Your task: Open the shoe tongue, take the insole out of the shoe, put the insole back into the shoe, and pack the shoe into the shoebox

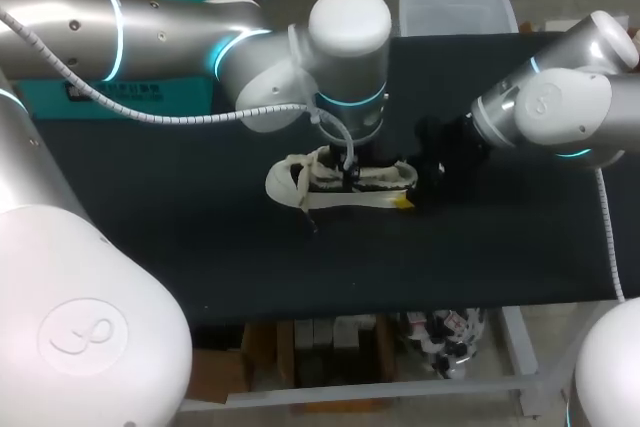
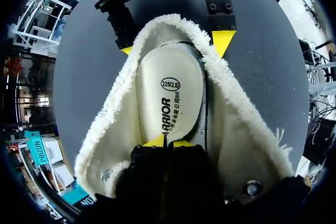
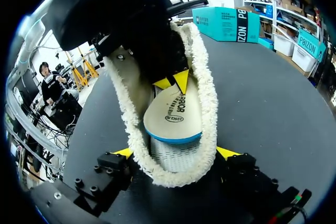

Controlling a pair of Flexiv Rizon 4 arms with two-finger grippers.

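Note:
A white shoe with a fleecy lining lies on its sole mid-table, heel toward my right arm. My left gripper reaches down into its mouth and is shut on the middle of the cream insole, its tips pinched together. In the right wrist view the insole's heel end sits raised above the grey footbed, with a blue edge showing. My right gripper straddles the heel with one finger against each side of the fleecy collar. It sits at the heel in the head view.
The black table has bare room in front of and to the left of the shoe. A clear plastic box stands at the far edge, behind my right arm. Both arms crowd the middle.

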